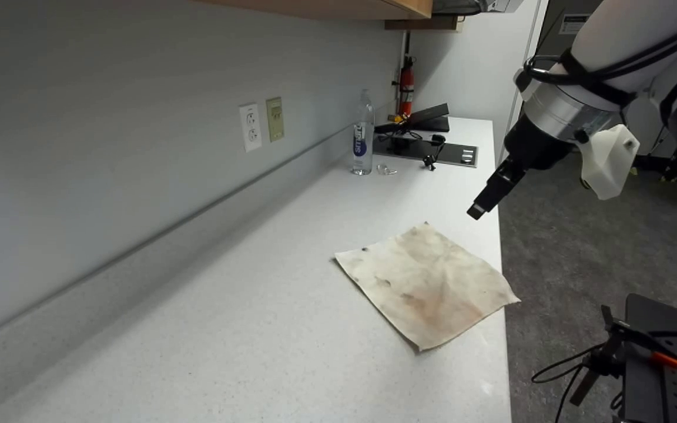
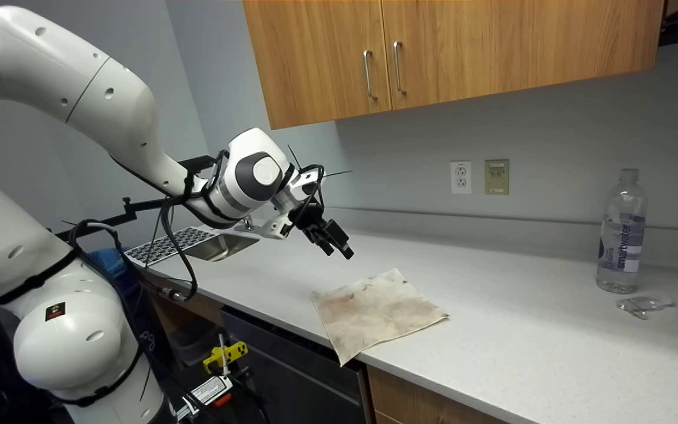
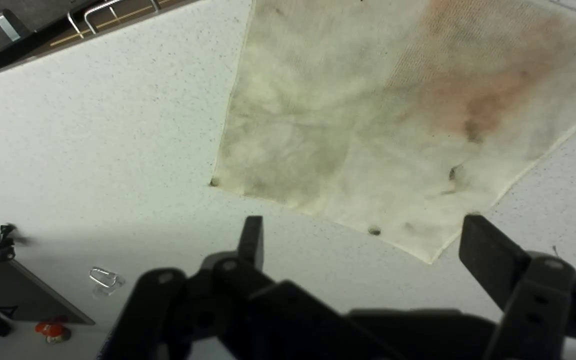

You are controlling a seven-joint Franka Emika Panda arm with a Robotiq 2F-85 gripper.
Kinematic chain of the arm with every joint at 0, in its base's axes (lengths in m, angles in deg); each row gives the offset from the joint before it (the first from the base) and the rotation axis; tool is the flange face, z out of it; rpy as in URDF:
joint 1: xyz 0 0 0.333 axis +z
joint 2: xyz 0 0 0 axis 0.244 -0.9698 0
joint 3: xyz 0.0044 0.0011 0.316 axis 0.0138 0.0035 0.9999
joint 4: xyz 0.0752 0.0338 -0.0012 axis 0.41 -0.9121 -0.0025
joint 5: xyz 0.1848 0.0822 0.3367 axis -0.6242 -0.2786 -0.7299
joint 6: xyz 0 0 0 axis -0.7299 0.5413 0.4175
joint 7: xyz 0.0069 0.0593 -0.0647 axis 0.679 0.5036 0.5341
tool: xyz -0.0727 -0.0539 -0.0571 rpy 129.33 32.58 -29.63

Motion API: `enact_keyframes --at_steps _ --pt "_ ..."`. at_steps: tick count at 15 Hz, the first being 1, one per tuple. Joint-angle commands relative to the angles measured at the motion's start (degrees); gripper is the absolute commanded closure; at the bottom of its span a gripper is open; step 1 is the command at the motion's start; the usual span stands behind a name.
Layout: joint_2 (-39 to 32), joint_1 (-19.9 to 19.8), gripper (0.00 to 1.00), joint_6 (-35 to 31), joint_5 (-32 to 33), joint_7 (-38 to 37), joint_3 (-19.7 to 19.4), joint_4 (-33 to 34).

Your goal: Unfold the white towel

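The off-white, stained towel (image 1: 432,282) lies spread nearly flat on the white counter. In an exterior view (image 2: 377,312) one corner hangs past the counter's front edge. The wrist view shows most of the towel (image 3: 368,110), with brown-red stains and small dark spots; part runs out of the picture. My gripper (image 1: 476,212) is above the counter, beside and higher than the towel, apart from it in both exterior views (image 2: 339,249). In the wrist view the fingers (image 3: 363,222) are wide apart with nothing between them; the towel's near corner shows beyond them.
A water bottle (image 1: 362,138) stands by the wall, with a small clear object (image 2: 644,305) beside it. A dark flat panel with cables (image 1: 456,154) lies farther along. Wooden cabinets (image 2: 462,47) hang above the counter. A sink (image 2: 221,247) is at the far end.
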Motion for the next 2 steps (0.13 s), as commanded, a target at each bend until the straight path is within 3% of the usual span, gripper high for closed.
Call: enact_keyframes --at_steps 1,2 --pt "0.2 -3.4 0.0 -0.5 -2.6 1.9 3.6 -0.2" --pt "0.2 -3.4 0.0 -0.5 -2.6 1.9 3.6 -0.2"
